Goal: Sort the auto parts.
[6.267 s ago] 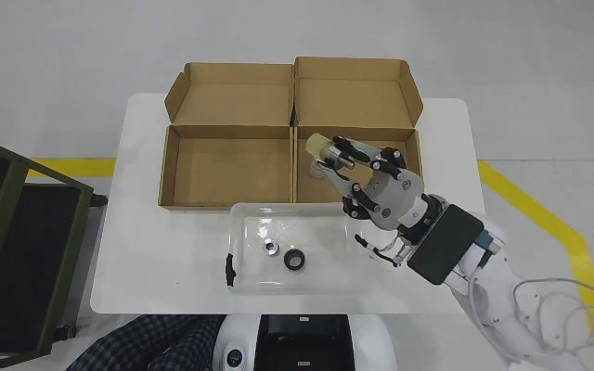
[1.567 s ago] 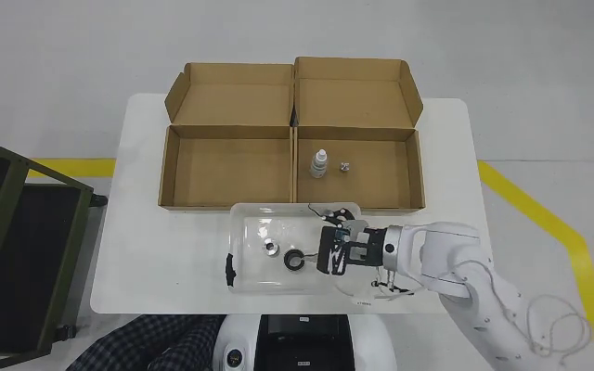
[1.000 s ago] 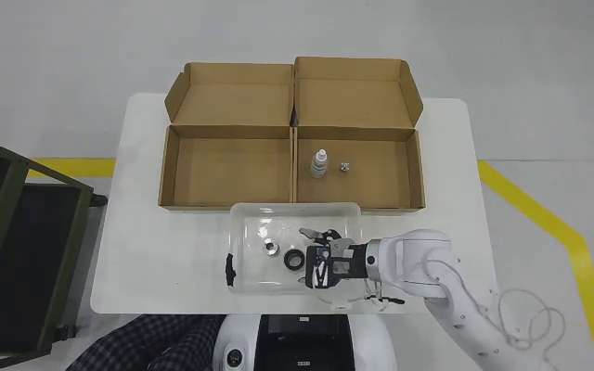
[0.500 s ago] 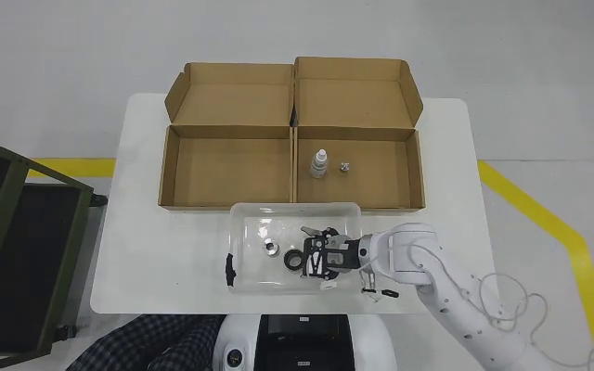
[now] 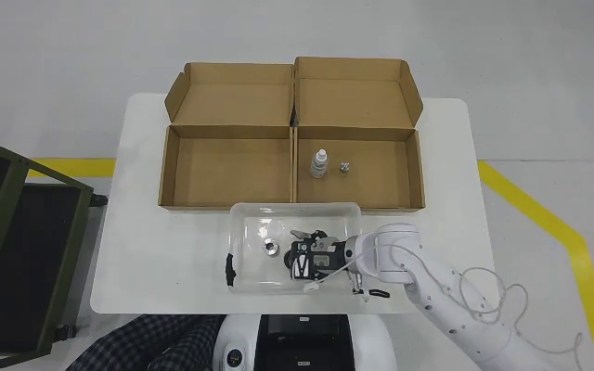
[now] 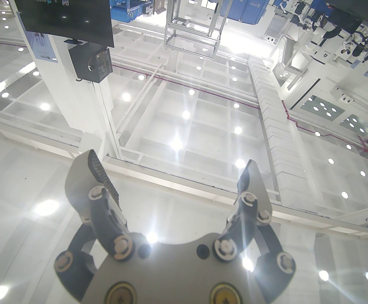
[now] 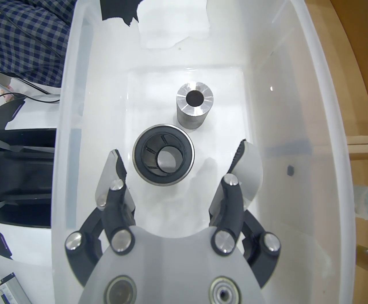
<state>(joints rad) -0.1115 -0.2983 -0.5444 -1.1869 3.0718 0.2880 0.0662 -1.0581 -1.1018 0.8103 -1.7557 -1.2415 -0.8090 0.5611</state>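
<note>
A clear plastic bin (image 5: 246, 218) (image 7: 325, 135) near the table's front edge holds a black ring-shaped bearing (image 7: 163, 157) and a small silver metal cylinder (image 7: 194, 104) (image 5: 270, 248). My right gripper (image 7: 179, 152) (image 5: 302, 260) is open inside the bin, its fingers to either side of the bearing's near half, not touching it. Beyond the bin, the right cardboard box (image 5: 399, 148) holds a small white bottle (image 5: 319, 162) and a tiny metal part (image 5: 343, 167). The left cardboard box (image 5: 176, 172) has nothing in it. My left gripper (image 6: 171, 169) is open, pointing up at a ceiling.
A strip of black tape (image 7: 119, 10) (image 5: 228, 270) hangs on the bin's end wall. The box lids (image 5: 297, 88) stand open at the back. A dark green cart (image 5: 37, 250) is off the table's left side.
The right gripper let go of the tiny metal part in the right box, then came down into the bin and slid left toward the black bearing.
</note>
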